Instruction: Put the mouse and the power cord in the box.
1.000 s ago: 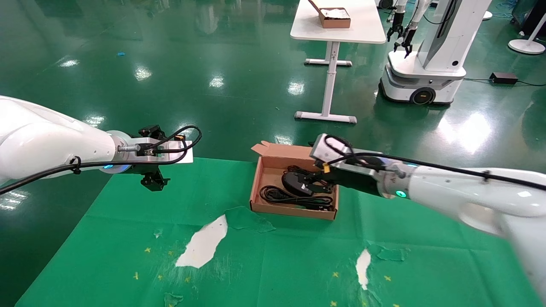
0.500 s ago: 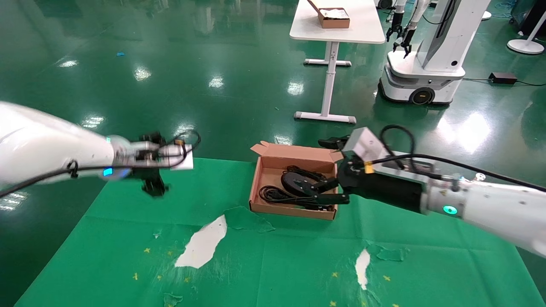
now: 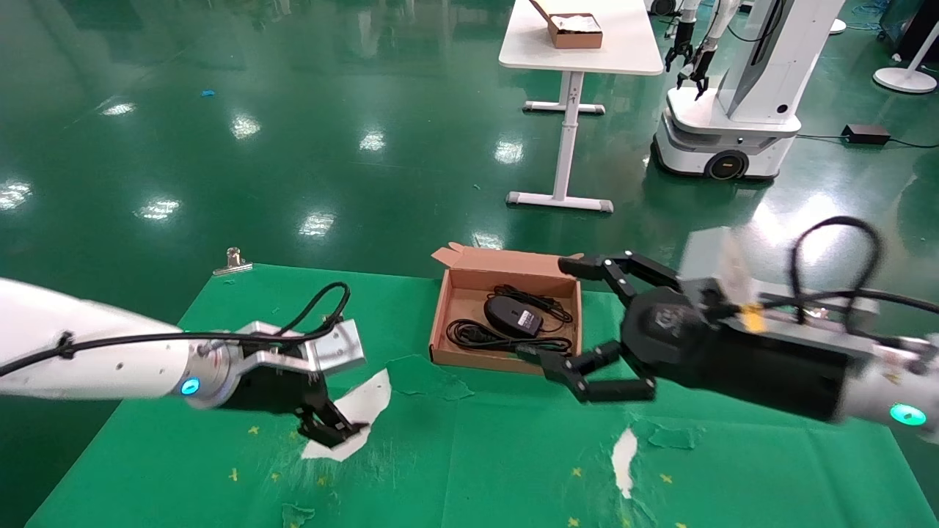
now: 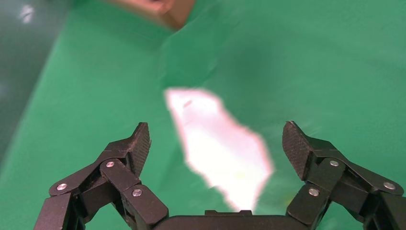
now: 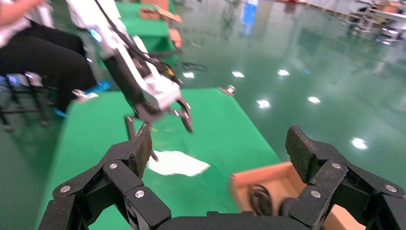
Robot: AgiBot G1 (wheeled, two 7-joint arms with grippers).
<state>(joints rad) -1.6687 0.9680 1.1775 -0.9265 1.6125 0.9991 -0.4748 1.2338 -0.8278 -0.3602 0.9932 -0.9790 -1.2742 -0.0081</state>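
One mouse [image 3: 513,315], one power cord [image 3: 477,336], two boxes [image 3: 443,317].

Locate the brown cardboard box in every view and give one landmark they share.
Head view: shallow brown cardboard box at centre, on the green cloth.
Left wrist view: only one corner, at the frame edge.
Right wrist view: a corner, low in frame.
Shared landmark: the white torn patch.

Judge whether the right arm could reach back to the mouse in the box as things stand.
Probably yes. The right gripper hangs open beside the box, whose lid is folded back, and the mouse lies uncovered beside the power cord.
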